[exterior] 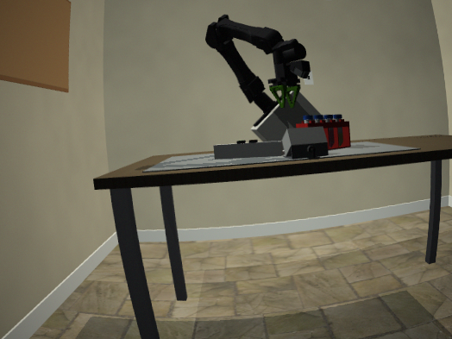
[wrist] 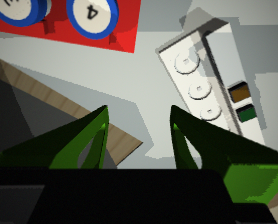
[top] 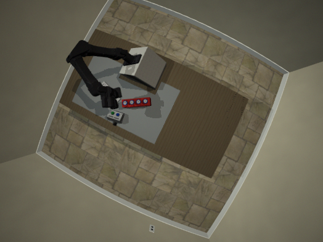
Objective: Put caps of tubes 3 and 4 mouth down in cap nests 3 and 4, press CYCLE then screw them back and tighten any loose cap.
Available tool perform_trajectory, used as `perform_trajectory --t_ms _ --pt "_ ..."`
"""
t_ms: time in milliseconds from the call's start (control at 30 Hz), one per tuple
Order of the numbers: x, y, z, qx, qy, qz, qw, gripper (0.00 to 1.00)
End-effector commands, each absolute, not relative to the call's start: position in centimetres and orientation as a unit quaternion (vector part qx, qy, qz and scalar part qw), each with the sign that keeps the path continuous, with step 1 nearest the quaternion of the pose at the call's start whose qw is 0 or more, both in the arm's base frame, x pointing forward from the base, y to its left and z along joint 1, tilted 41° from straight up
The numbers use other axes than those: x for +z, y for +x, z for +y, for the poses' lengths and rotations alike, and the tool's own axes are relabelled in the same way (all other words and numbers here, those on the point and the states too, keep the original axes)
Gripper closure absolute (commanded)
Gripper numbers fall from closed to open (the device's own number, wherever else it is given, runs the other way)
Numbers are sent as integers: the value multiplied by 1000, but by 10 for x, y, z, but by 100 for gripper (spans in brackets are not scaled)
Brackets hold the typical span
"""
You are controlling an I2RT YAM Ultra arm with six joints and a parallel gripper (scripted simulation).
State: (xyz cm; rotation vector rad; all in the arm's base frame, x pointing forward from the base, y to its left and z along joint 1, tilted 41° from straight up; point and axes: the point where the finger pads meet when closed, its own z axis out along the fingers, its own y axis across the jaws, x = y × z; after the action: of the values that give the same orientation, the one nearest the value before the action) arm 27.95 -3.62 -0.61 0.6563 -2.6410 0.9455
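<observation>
The red decapping station (wrist: 125, 31) (top: 149, 100) (exterior: 342, 135) carries four blue-rimmed caps, all seated on their tubes. In the wrist view, cap 4 (wrist: 92, 15) (top: 124, 103) sits at the station's end nearest the tray, with cap 3 (wrist: 20, 10) (top: 131, 102) beside it. The white cap tray (wrist: 172, 52) (exterior: 247, 150) shows three empty round nests, among them one nest (wrist: 199, 90) in the middle. On its console the amber lamp (wrist: 239, 92) and green lamp (wrist: 245, 114) look dark. My gripper (wrist: 139, 112) (top: 116, 100) (exterior: 285, 101) is open and empty, high above the mat between the station's tube 4 end and the tray.
The key desk (top: 114, 119) (exterior: 304, 142) stands at the mat's front edge, with the green READY key (top: 113, 114) and the blue CYCLE key (top: 118, 115). A large grey box (top: 149, 68) (exterior: 298, 110) stands behind the station at the arm's base.
</observation>
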Motion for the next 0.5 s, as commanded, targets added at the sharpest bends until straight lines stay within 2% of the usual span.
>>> perform_trajectory --t_ms 0,333,467 --pt "-2 280 -33 324 249 -902 140 51" --pt "-2 280 -33 324 249 -902 140 51" --pt "-24 286 -9 342 96 -931 84 51"
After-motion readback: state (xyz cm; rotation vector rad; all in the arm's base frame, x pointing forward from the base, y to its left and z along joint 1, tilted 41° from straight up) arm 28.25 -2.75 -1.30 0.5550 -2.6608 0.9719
